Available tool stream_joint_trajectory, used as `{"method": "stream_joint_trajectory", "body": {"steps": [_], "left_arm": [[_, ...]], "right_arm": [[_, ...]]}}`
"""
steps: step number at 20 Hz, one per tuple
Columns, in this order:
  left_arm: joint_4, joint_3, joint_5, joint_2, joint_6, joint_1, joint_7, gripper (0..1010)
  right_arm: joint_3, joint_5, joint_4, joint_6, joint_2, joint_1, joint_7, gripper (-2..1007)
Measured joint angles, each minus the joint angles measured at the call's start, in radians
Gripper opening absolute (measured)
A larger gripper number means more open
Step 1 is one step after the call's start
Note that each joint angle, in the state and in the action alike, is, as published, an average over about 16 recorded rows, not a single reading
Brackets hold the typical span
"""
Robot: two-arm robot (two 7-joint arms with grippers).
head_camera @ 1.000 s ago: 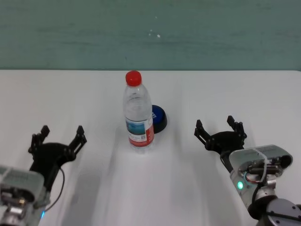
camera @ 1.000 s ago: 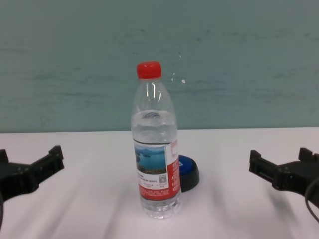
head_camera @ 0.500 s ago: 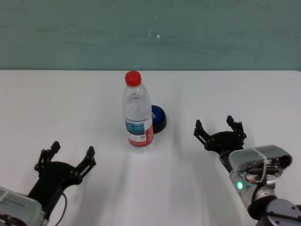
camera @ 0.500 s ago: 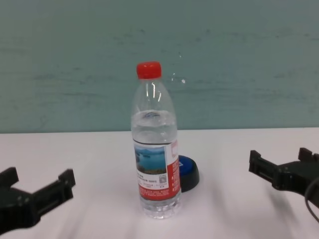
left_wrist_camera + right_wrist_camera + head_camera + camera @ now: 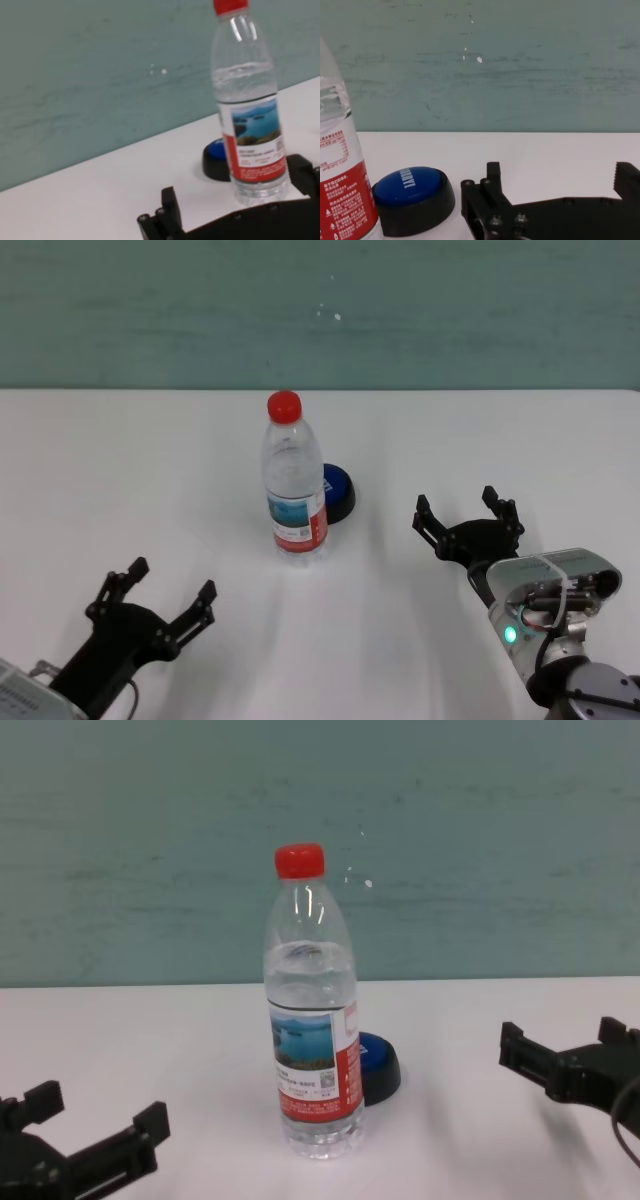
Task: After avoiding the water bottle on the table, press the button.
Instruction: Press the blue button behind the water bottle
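Two spread grippers, one bottle, one button on a white table.

Nearest, at about 7 o'clock on the table (image 5: 120, 470) in the head view, the left gripper (image 5: 155, 602) hovers low with its fingers wide apart and nothing between them. At 4 o'clock the right gripper (image 5: 468, 520) sits further in, also spread wide and holding nothing. Past both, near centre, the single water bottle (image 5: 293, 480) stands upright, red cap on. The one button (image 5: 337, 490) lies just behind it toward 1 o'clock, half hidden in the head and chest views; the right wrist view shows its blue dome (image 5: 410, 186) whole beside the bottle's label, while the left wrist view shows only a sliver.
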Motion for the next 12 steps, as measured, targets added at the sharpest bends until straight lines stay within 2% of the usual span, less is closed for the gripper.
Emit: {"method": "stream_joint_trajectory", "body": {"steps": [5,12], "left_arm": [[0.027,0.000,-0.025,0.026,-0.045,-0.014,-0.043,1000],[0.058,0.006,-0.048,0.055,-0.080,-0.040,-0.076,1000]], "right_arm": [[0.000,0.000,0.000,0.000,0.000,0.000,0.000,1004],[0.000,0.000,0.000,0.000,0.000,0.000,0.000,1004]]}}
